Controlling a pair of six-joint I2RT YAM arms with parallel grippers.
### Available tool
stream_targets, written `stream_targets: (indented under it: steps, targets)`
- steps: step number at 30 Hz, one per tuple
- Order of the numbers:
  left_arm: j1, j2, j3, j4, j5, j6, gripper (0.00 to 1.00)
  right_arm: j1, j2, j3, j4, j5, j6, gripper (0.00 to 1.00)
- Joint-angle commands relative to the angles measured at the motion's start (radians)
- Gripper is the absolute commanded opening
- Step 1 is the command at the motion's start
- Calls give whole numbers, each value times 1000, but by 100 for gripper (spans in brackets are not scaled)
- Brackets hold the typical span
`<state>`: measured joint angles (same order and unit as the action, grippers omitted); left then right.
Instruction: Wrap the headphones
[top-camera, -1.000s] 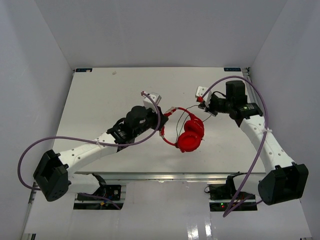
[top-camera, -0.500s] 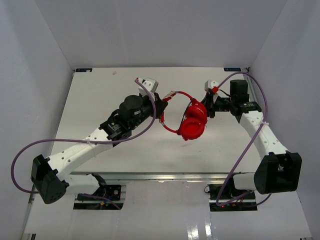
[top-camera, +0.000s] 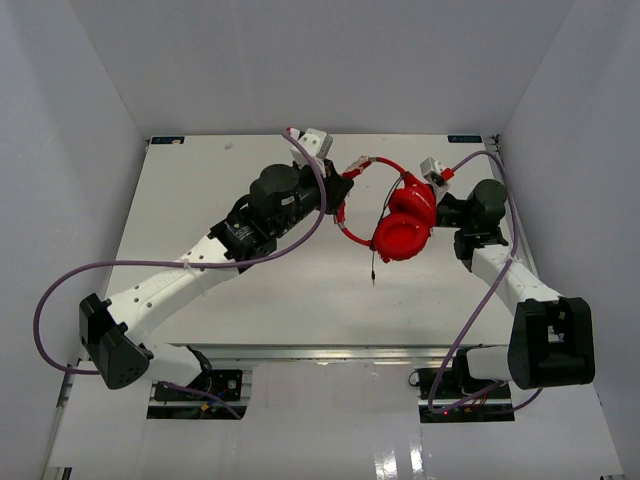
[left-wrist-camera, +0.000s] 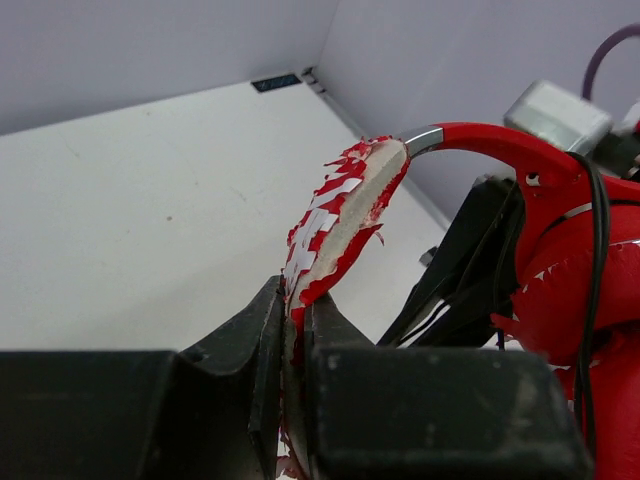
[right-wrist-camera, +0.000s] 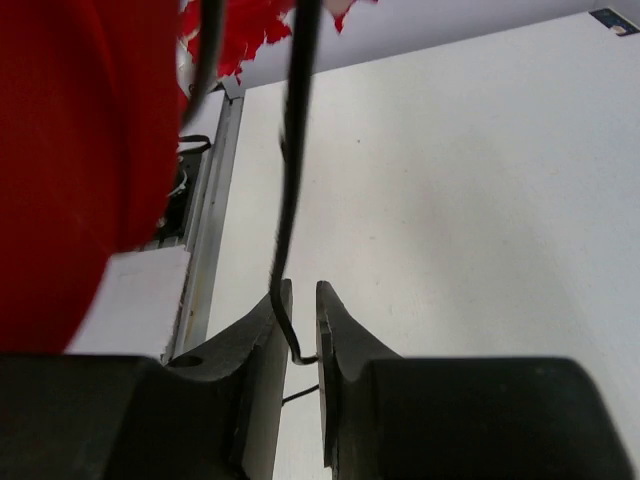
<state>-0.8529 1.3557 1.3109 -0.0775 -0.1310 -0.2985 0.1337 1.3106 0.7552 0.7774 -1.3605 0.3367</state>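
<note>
Headphones: bright red over-ear headphones (top-camera: 403, 225) with 2 round padded cups; held up between the 2 hands, over the far right part of the white desk (top-camera: 200, 210)
Left hand: left hand (left-wrist-camera: 293, 312) closed tight on the peeling red-and-white headband (left-wrist-camera: 335, 225); the band rises from between its fingers and arches toward the cups
Right hand: right hand (right-wrist-camera: 300, 305) narrowed to a slit, the thin dark cable (right-wrist-camera: 290, 190) loose between its fingers; the cups are just beside it
Cable end: loose tail hanging below the cups

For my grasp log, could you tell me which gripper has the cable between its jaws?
The right gripper: the thin dark cable runs loose between its jaws, whereas the left gripper clamps the peeling red-and-white headband.
</note>
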Motion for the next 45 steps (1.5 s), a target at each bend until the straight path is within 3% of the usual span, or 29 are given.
stream_targets:
  steps: [1,6,12,18,26,32,35,45]
  targets:
    - [-6,-48,123,107,-24,-52,0,9,-18,-17,250,13,178,29]
    - [-7,-49,160,104,-38,-81,0,11,-44,-23,54,29,-14,32]
    - [-6,-55,180,97,-115,-104,0,17,-77,-40,-12,38,-67,29]
    - [-6,-73,193,101,-224,-96,0,24,-131,-13,-327,82,-300,27]
    - [-6,-85,173,106,-344,-99,0,41,-193,22,-589,200,-512,27]
    - [-5,-63,151,113,-396,-102,0,82,-224,83,-816,292,-692,8]
    - [-5,-41,142,116,-411,-97,0,117,-234,130,-908,336,-761,8]
    - [4,128,124,43,-478,-84,0,346,-238,299,-1301,777,-1059,8]
